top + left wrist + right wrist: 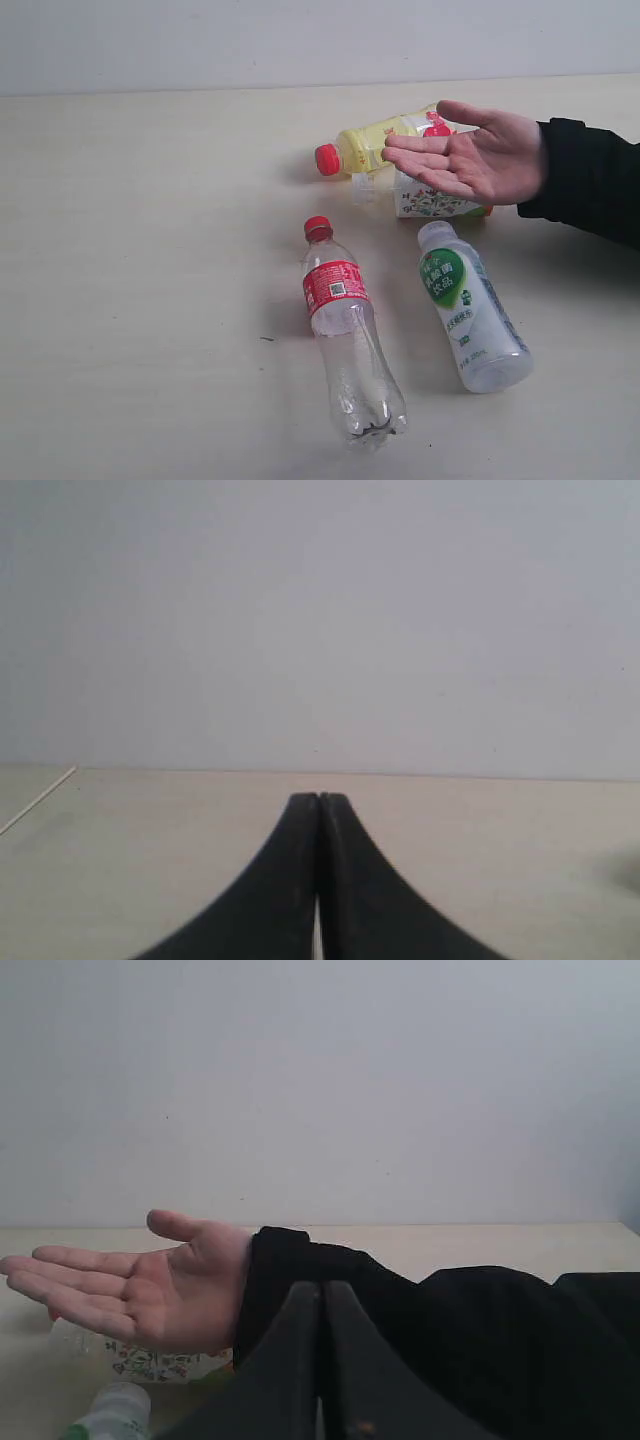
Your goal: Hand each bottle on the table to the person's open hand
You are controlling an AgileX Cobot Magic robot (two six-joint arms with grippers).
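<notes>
Several bottles lie on the table [140,250]. A clear bottle with red cap and label [345,330] lies at centre front. To its right lies a white bottle with a green label [468,305]. Behind them are a yellow bottle with a red cap [368,145] and a white floral bottle [425,200], both partly covered by the hand [475,155], which is held open, palm up, black sleeve at the wrist. The exterior view shows neither gripper. My left gripper [319,798] is shut over bare table. My right gripper [321,1286] is shut, close to the sleeve, with the hand [140,1295] beyond it.
The person's black-sleeved forearm [595,180] reaches in from the right edge. A pale wall [300,40] stands behind the table. In the right wrist view the floral bottle [160,1363] and the green-label bottle's neck [110,1410] show under the hand.
</notes>
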